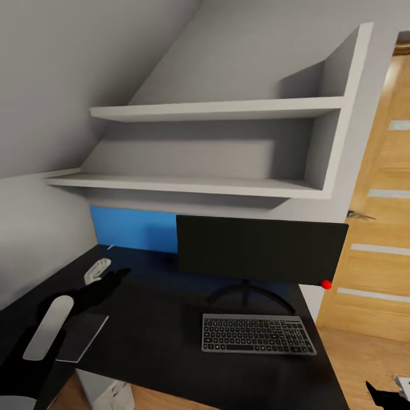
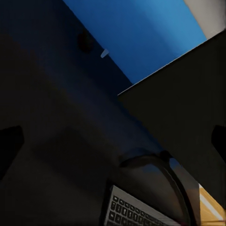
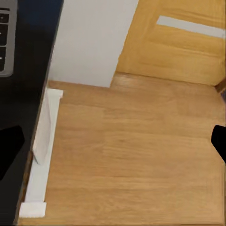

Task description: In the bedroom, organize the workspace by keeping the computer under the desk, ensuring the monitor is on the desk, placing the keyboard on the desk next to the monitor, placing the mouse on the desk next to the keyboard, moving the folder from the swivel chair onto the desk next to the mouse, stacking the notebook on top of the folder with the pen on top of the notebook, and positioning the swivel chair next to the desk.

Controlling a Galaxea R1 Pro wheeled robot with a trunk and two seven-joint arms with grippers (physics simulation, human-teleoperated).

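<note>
The left gripper (image 1: 111, 277) hovers over the glossy black tabletop (image 1: 159, 336) of the long L-shaped desk, its dark fingers spread wide and holding nothing; in its wrist view the fingertips sit at opposite edges with bare tabletop between them. The right gripper (image 3: 113, 146) hangs off the desk's end above the light wood floor (image 3: 136, 155), also spread and empty. The very wide, thin black monitor (image 1: 262, 249) with a red dot at its lower corner stands on a curved black stand, and the slim silver-framed keyboard (image 1: 258, 334) with black keys lies flat just in front of it. Near the blue upright back panel (image 1: 134, 229) lies a small pale sliver (image 1: 110, 247), possibly the white pen; I cannot tell for sure. A small dark blob (image 2: 84, 41) beside it in the left wrist view may be the mouse. The likely trouble: dark things on a mirror-dark, reflective top are hard to judge, so a descending gripper could miss or shove the small rounded lump, which would slide easily on the slick surface. A swing of the left arm toward the thin monitor could also tip it. A small light grey-white box (image 1: 105, 390) stands under the desk edge.
</note>
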